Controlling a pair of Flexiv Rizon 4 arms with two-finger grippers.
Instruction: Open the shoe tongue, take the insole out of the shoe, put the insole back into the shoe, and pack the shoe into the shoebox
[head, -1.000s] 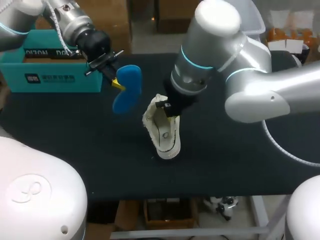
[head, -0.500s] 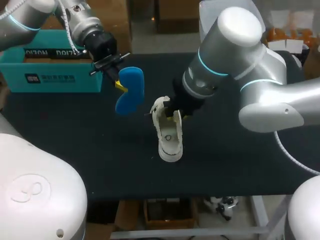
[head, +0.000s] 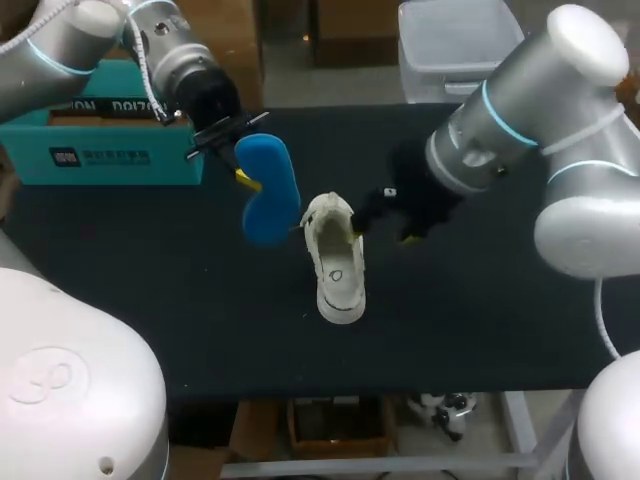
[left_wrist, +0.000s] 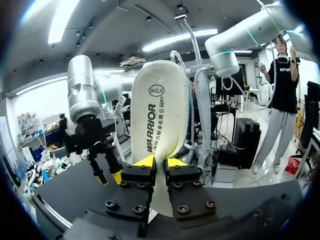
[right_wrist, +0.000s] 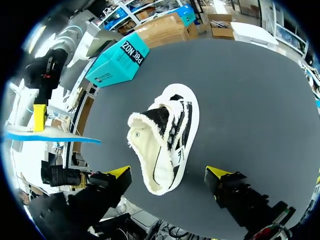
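A small white shoe (head: 336, 262) lies on the black table top (head: 150, 300), its fleecy lining showing in the right wrist view (right_wrist: 165, 135). My right gripper (head: 382, 232) hovers just right of the shoe's far end, open, with nothing between the fingers (right_wrist: 169, 173). My left gripper (head: 245, 178) is shut on the insole (head: 268, 190), blue underneath, held in the air left of the shoe. The left wrist view shows the insole's cream top face (left_wrist: 160, 115) standing up from the pinched fingertips (left_wrist: 160, 162). The teal shoebox (head: 100, 150) stands at the far left.
The shoebox (right_wrist: 117, 62) sits near the table's far left edge. A grey lidded bin (head: 455, 40) is behind the table's far edge. My right arm's large elbow (head: 590, 150) hangs over the table's right side.
My right gripper has opened, let go of the shoe and pulled away to the right. The shoe has settled on the table. The left arm carried the insole slightly rightward.
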